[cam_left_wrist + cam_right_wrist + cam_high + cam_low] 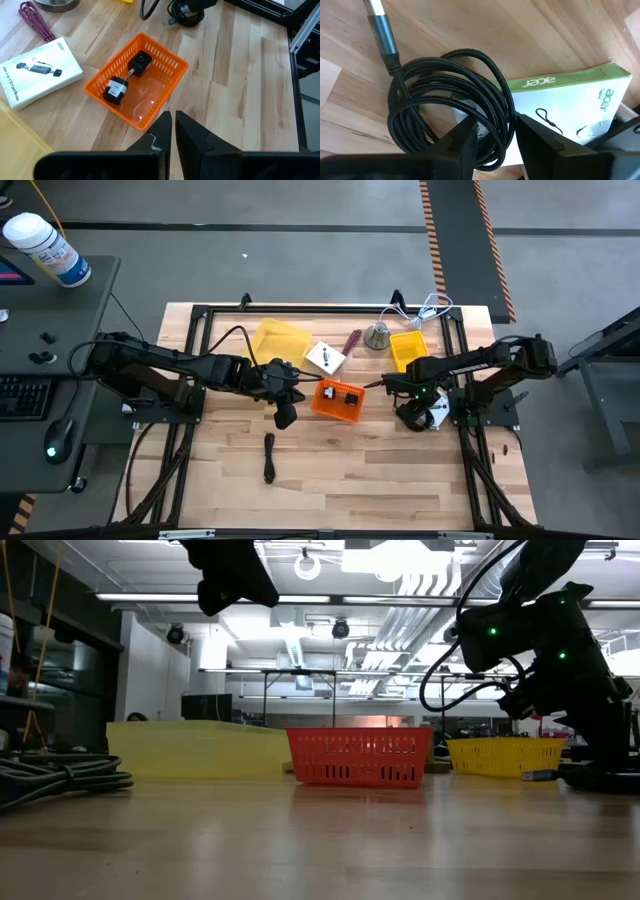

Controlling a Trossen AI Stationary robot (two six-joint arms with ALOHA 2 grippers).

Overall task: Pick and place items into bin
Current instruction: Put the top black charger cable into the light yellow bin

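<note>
An orange basket bin (322, 406) (98, 89) stands mid-table and holds two black-and-white cubes (140, 63) (115, 90). My left gripper (285, 418) (173, 131) hovers shut and empty above the table by the bin's near-left corner. My right gripper (411, 418) (495, 137) is open, low over a coiled black cable (445, 90) that lies partly on a white Acer box (580, 105); its fingers stand on either side of some coil strands. Another short black cable (269, 457) lies on the table near the front. My right gripper comes at the coiled cable from above, with a few strands (492, 112) between its open fingers. I cannot tell whether the fingers touch the cable. The coil lies flat on the table and the box.
A white card box (325, 358) (37, 72), a maroon bundled cord and a silver bell (377, 336) lie behind the orange bin. Yellow bins (278, 340) (408, 348) stand near the far edge. Bare wood spreads across the near half of the table.
</note>
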